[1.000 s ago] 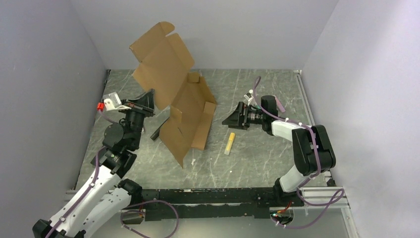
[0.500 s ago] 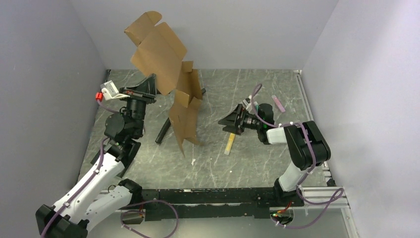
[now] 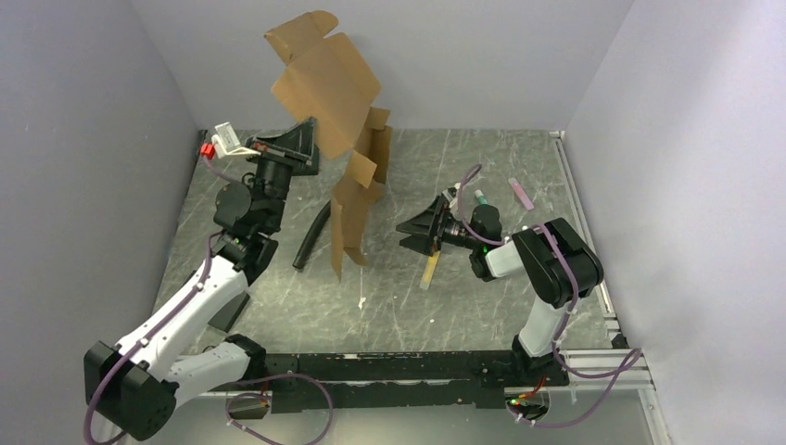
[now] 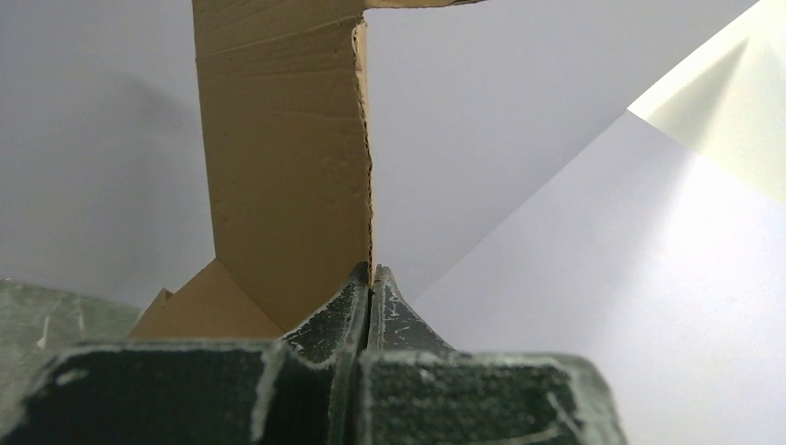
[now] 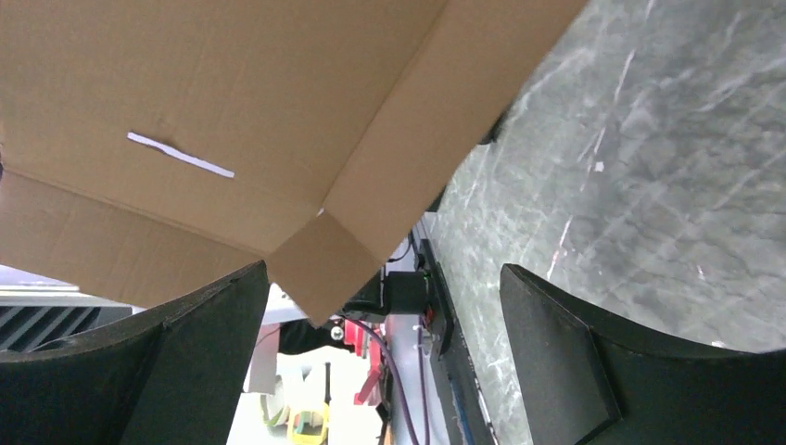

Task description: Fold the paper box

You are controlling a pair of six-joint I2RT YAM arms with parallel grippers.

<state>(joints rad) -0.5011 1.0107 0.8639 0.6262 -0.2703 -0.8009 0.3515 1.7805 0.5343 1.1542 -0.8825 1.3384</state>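
Observation:
The paper box (image 3: 345, 120) is an unfolded brown cardboard sheet held upright, nearly edge-on to the top camera, with its lower end near the table. My left gripper (image 3: 313, 150) is shut on one of its edges; in the left wrist view the fingertips (image 4: 371, 278) pinch the sheet (image 4: 278, 158), which rises above them. To the sheet's right, my right gripper (image 3: 402, 227) points at it with its jaws open. In the right wrist view the cardboard (image 5: 232, 102) fills the upper left, and one corner dips between the spread fingers of the gripper (image 5: 385, 278).
A black tube (image 3: 311, 237) lies on the marbled table (image 3: 482, 297) just left of the sheet's foot. A yellow stick (image 3: 428, 270) lies below the right gripper. A pink piece (image 3: 521, 193) lies at the back right. Grey walls enclose three sides.
My left arm has raised the cardboard and swung it right and back, turning it more edge-on. The right gripper has moved left toward the sheet, still open.

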